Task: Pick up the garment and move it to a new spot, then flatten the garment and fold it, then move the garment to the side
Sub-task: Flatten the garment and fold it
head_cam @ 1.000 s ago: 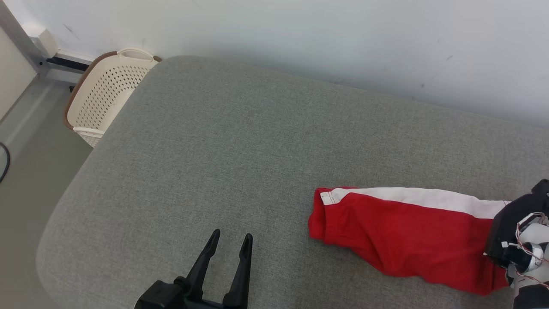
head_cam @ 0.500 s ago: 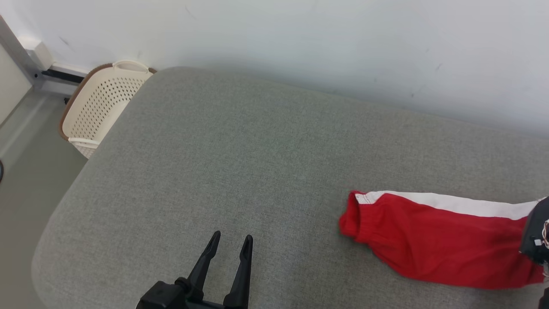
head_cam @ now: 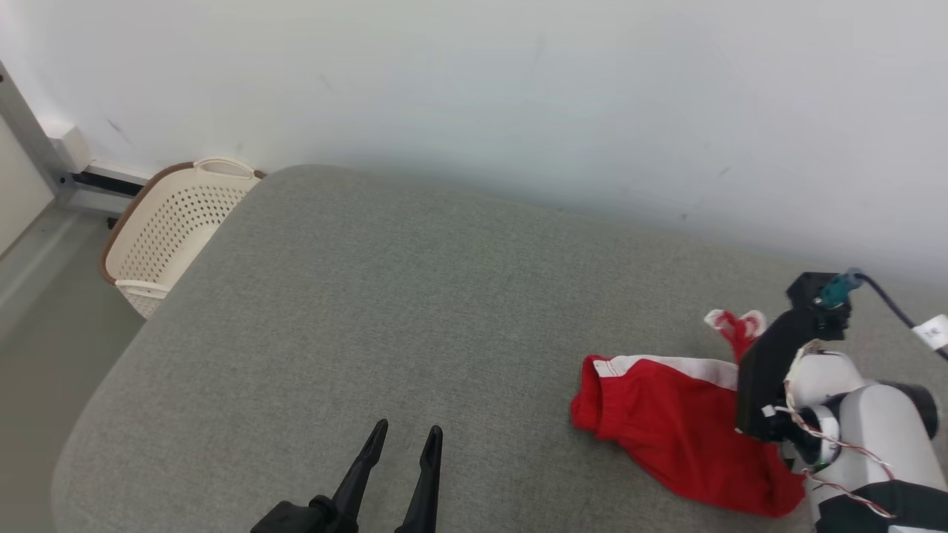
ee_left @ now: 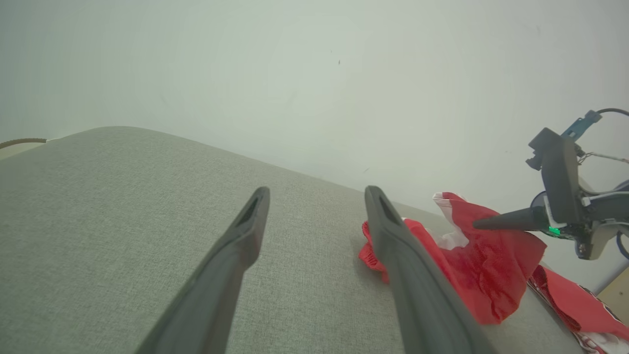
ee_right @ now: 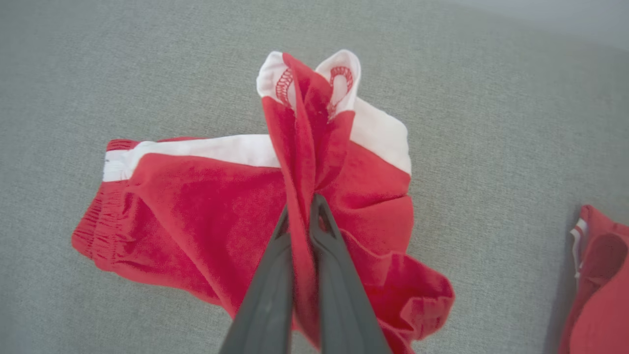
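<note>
The whole head view has tilted upward since the earlier pictures, so more of the pale wall (head_cam: 518,96) shows above the grey padded surface (head_cam: 370,296); that is the camera's shift, and the cream perforated basket (head_cam: 170,222) stands beside the surface's far left corner as before. The red garment (head_cam: 666,437) with its white side stripe has truly changed. A second ago it lay long and flat toward the right edge. Now it sits bunched and shorter on the right part of the surface, with one fold pulled up into a peak. The right gripper (ee_right: 300,211) is clamped on that raised fold: the cloth runs up between its two pressed-together fingers, and the white hem stands just beyond the tips. The left gripper (head_cam: 409,433) hovers over bare fabric well to the garment's left, fingers spread and holding nothing. Another red cloth (ee_right: 599,275) lies at the edge of the right wrist view.
</note>
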